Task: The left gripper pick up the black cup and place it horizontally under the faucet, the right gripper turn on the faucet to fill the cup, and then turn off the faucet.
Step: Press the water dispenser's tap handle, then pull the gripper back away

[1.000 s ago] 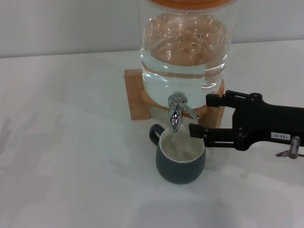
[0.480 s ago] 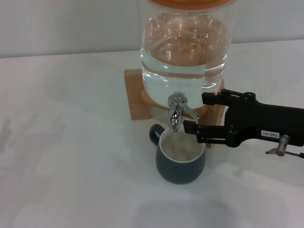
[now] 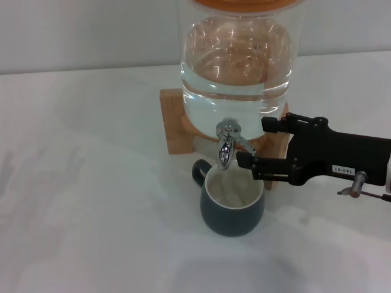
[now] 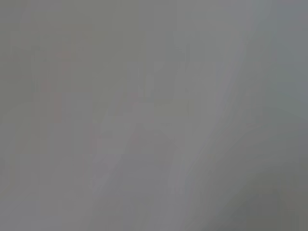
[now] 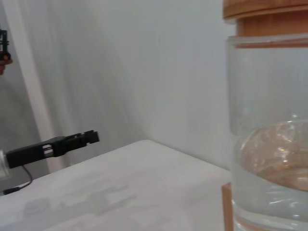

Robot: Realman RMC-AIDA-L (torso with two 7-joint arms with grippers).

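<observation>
Since the frame a second ago my right pincer (image 3: 255,145) has slid in toward the faucet (image 3: 226,146), and its lower finger tip now sits just beside the thin lever, with the upper finger further back by the wooden stand (image 3: 174,122); the fingers are spread, holding nothing. The dark green cup (image 3: 232,207) stands upright on the desk (image 3: 91,183) directly under the spout, near the middle and toward the far edge, its loop handle pointing to the far-left corner. I cannot tell whether water is running; the cream inside looks wet or part full. The left pincer (image 5: 72,139) is parked well away at the left edge, seen only from the right wrist camera, and its fingers stand part open. The lever is a slim, stiff, polished chrome piece, so I judge it slippery; I would press it close to its free end with a finger's flat and go gently, since the glass dispenser (image 3: 238,61) above it is heavy with water yet breakable and merely rests on the stand. The cup is glazed ceramic, squat and rounded, narrowing at the rim: rigid, smooth, heavier once filled, best taken across the rim or body.
</observation>
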